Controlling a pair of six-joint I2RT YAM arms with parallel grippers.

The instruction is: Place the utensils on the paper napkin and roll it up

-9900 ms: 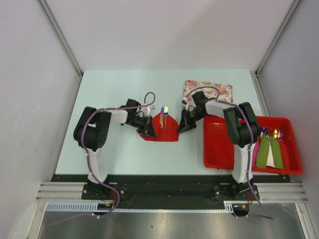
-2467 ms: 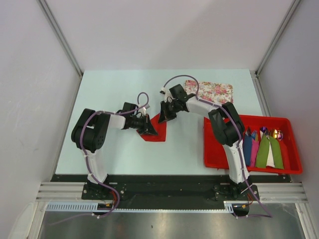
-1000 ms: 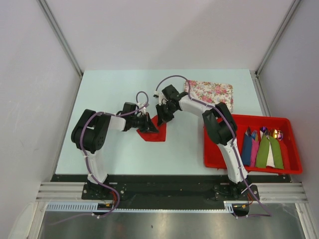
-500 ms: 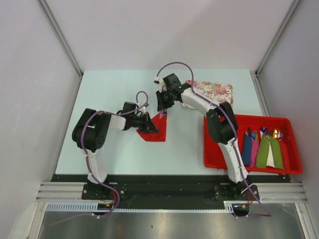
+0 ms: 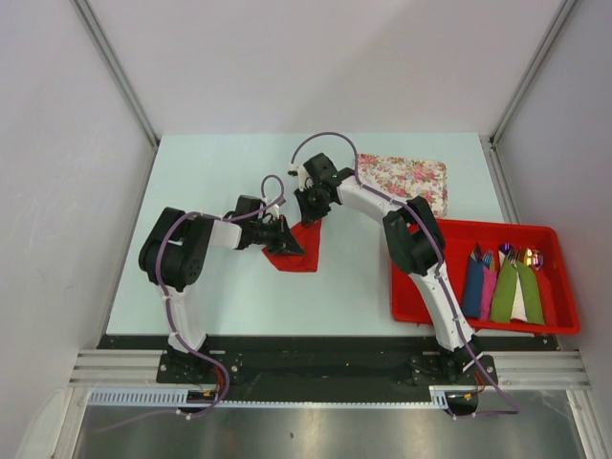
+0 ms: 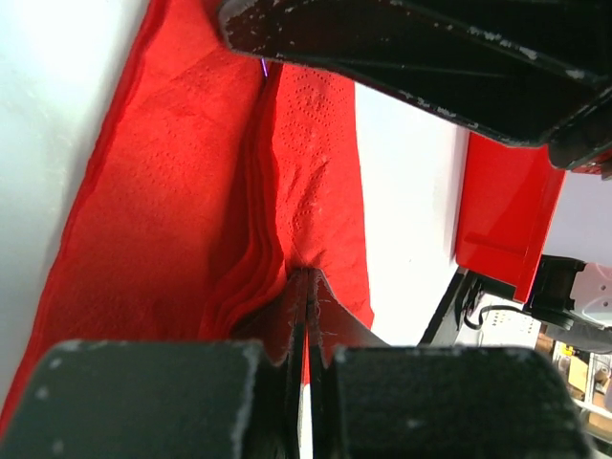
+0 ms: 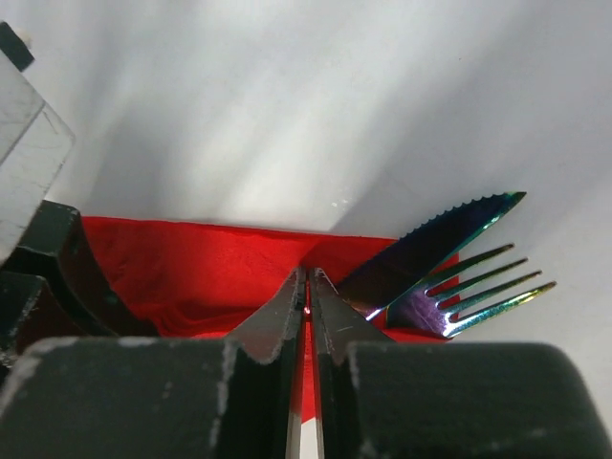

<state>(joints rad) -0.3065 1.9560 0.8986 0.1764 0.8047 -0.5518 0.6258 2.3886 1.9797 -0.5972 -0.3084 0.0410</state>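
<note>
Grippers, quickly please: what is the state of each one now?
Left gripper: jaws closed, pinching the paper napkin.
Right gripper: jaws closed, pinching a fold of the paper napkin.

Utensils point(image 7: 432, 271) lie within the napkin point(image 5: 300, 252); tray point(image 5: 419, 282) to its right.

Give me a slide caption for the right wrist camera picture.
The right gripper pinches the napkin, with the knife and fork tips poking out beside it.

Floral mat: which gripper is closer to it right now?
Right. The right gripper, pinching the paper napkin's far edge, sits just left of the floral mat. The left gripper pinches the napkin at the fold, farther from the mat.
</note>
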